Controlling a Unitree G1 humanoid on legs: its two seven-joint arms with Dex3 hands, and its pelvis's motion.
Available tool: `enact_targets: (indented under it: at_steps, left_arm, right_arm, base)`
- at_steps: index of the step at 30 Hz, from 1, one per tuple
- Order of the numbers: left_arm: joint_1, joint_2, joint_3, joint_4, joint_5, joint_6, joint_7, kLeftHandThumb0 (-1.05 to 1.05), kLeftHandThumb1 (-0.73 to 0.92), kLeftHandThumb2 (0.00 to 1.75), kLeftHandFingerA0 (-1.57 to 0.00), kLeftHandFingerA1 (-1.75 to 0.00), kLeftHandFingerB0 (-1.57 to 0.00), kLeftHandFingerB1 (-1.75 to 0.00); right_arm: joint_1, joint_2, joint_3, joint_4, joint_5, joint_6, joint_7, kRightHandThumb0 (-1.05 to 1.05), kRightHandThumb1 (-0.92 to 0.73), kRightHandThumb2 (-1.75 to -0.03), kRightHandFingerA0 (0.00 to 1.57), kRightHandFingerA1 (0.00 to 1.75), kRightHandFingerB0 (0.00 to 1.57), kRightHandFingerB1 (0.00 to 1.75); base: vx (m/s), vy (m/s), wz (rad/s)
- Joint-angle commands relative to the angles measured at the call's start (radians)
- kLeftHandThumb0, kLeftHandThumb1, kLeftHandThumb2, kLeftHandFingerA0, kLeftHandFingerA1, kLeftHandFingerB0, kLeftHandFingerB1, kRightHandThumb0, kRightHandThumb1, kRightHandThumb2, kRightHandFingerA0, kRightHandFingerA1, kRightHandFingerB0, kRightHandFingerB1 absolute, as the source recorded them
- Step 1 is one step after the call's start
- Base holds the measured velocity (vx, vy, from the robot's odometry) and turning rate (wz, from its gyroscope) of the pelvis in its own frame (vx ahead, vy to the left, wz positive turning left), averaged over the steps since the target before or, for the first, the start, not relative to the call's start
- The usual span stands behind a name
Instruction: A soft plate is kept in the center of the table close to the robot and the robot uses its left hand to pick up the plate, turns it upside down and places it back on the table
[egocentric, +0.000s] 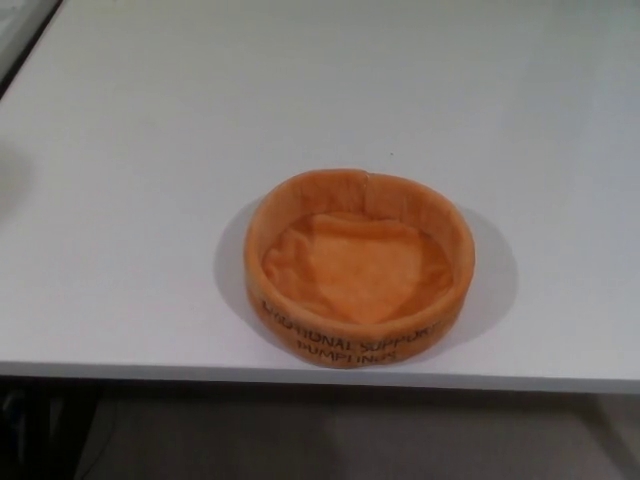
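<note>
A soft orange fabric plate (359, 266) with a raised round wall rests open side up on the white table (300, 100), near the front edge at the middle. Black lettering runs along its near outer wall. Neither of my hands shows in the head view.
The table's front edge (200, 368) runs across the lower part of the picture, with grey floor below it. A dark strip shows past the table's far left corner (20, 45).
</note>
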Motion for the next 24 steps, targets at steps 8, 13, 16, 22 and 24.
enact_targets:
  at_steps: [8, 13, 16, 22, 24]
  left_arm:
    - [-0.079, 0.063, 0.111, -0.28, 0.033, 0.024, 0.061, -0.98, 0.78, 0.82, -0.33, -0.47, -0.27, -0.37]
    - [-0.191, 0.112, 0.158, -0.372, 0.074, 0.112, 0.1, -1.03, 0.73, 0.78, -0.4, -0.45, -0.33, -0.38]
    - [-0.264, 0.131, 0.166, -0.396, 0.109, 0.148, 0.114, -1.03, 0.72, 0.78, -0.41, -0.43, -0.34, -0.37]
    - [-0.372, 0.144, 0.148, -0.424, 0.222, 0.19, 0.12, -0.97, 0.85, 0.67, -0.45, -0.38, -0.39, -0.33]
    - [-0.389, 0.141, 0.128, -0.449, 0.267, 0.224, 0.125, -0.99, 0.85, 0.67, -0.43, -0.4, -0.39, -0.34]
  right_arm:
    - [0.022, -0.018, -0.018, 0.009, 0.011, -0.036, 0.008, -0.72, -0.85, -0.66, 0.41, 0.44, 0.33, 0.35]
    - [0.021, -0.018, -0.019, 0.02, 0.017, -0.042, 0.02, -0.69, -0.85, -0.66, 0.41, 0.45, 0.34, 0.37]
    - [0.022, -0.016, -0.016, 0.015, 0.015, -0.038, 0.019, -0.7, -0.86, -0.66, 0.41, 0.44, 0.33, 0.35]
    - [0.019, -0.019, -0.013, 0.001, 0.005, -0.033, 0.011, -0.7, -0.86, -0.66, 0.4, 0.45, 0.33, 0.36]
    - [0.019, -0.023, -0.012, -0.007, 0.006, -0.024, 0.013, -0.71, -0.85, -0.66, 0.39, 0.45, 0.33, 0.37]
  base:
    - [0.0, 0.0, 0.0]
    - [0.0, 0.0, 0.0]
    - [0.0, 0.0, 0.0]
    - [0.0, 0.0, 0.0]
    - [0.0, 0.0, 0.0]
